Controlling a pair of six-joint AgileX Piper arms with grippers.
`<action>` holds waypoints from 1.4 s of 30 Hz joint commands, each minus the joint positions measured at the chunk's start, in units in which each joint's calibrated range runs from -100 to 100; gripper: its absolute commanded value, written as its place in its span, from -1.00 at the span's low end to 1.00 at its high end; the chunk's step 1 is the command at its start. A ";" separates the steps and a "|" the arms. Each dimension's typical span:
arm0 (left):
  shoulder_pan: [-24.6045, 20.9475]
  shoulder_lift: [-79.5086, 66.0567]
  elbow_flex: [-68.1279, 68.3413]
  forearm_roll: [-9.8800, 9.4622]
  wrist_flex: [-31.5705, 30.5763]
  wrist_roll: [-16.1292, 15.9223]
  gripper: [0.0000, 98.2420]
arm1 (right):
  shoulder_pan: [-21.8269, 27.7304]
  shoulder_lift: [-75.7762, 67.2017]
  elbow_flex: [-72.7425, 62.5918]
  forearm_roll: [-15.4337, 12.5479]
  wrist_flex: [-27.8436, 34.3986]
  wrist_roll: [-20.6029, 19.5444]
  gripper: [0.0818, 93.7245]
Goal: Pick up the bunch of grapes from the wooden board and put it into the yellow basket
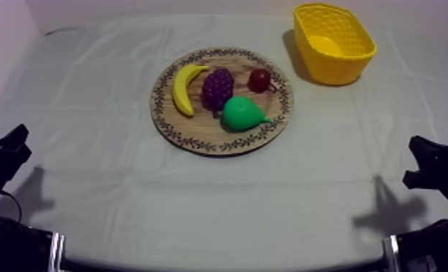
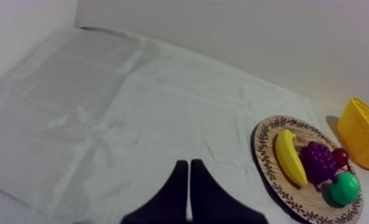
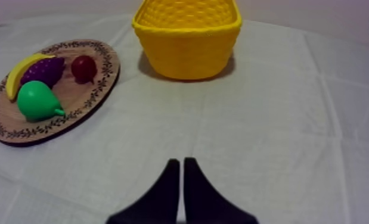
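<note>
Top view: task not started, I judge. The purple bunch of toy grapes (image 1: 217,87) lies on the round wooden board with a patterned rim (image 1: 197,136), mid-bench, between the yellow toy banana (image 1: 183,88) and the small red fruit (image 1: 260,79). The yellow woven basket (image 1: 335,66) at the far right corner holds no fruit. The left claw (image 1: 20,142) and right claw (image 1: 412,159) sit at the near corners, well apart from the grapes.

Left wrist view: the left claw is pressed together, pinching nothing. The grapes are on the board, well apart from it.

Right wrist view: the right claw is pressed together, pinching nothing. The grapes are well apart from it, and the basket sits beside the board.

Left to do: reach, grasp, carry, drop.
</note>
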 commanded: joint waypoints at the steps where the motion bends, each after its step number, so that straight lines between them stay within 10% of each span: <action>1: 0.01 0.00 -0.04 0.01 0.01 0.04 -1.00 | 4.75 -0.03 0.01 0.00 -0.16 5.51 -0.99; 42: 0.01 0.00 -0.04 0.01 0.01 -0.01 -1.00 | -0.01 17.91 -9.81 0.39 -10.89 10.26 -0.99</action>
